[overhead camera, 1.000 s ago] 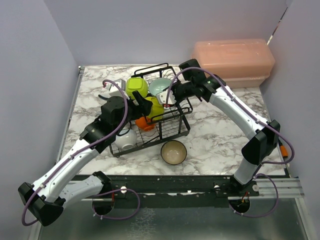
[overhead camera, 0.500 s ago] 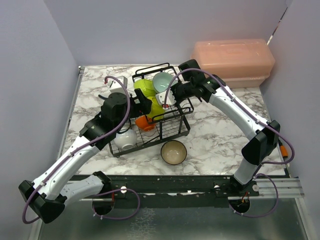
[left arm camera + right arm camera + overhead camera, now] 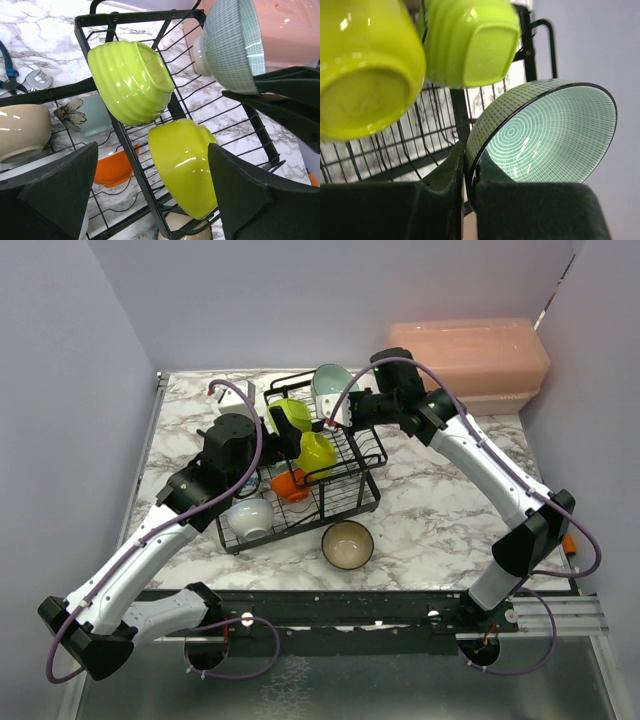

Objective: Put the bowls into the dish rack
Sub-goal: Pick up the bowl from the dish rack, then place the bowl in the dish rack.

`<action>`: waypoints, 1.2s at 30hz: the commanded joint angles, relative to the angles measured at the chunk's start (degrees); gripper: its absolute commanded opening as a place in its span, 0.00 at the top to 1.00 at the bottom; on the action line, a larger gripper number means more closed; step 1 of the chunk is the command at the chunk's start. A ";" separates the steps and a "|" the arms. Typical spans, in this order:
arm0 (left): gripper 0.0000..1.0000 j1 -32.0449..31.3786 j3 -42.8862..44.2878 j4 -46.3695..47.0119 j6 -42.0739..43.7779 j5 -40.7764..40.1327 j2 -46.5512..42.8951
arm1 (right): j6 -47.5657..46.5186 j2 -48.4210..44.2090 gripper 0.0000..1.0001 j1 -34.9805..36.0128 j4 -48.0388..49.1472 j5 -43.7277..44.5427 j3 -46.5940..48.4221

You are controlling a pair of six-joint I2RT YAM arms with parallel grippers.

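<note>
1. Right claw (image 3: pixel 469 172) pinches the teal bowl's (image 3: pixel 545 135) rim, with the bowl tilted above the dish rack's (image 3: pixel 140 17) far edge.
2. Left claw (image 3: pixel 152 195) gapes wide and empty, facing the rack's yellow-green bowls (image 3: pixel 132 80).

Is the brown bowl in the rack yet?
No, the brown bowl sits on the table, just in front of the rack.

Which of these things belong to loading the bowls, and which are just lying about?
Job: dish rack, teal bowl in the right gripper, upper yellow-green bowl, lower yellow-green bowl, orange bowl, white bowl, beige bowl outside the rack.
Lying about: pink lidded box, blue-handled pliers, spanner.
</note>
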 commanded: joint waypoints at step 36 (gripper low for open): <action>0.11 0.33 -6.79 5.35 -3.22 6.18 -4.86 | 127.10 9.07 0.99 -13.88 71.60 -36.69 -3.65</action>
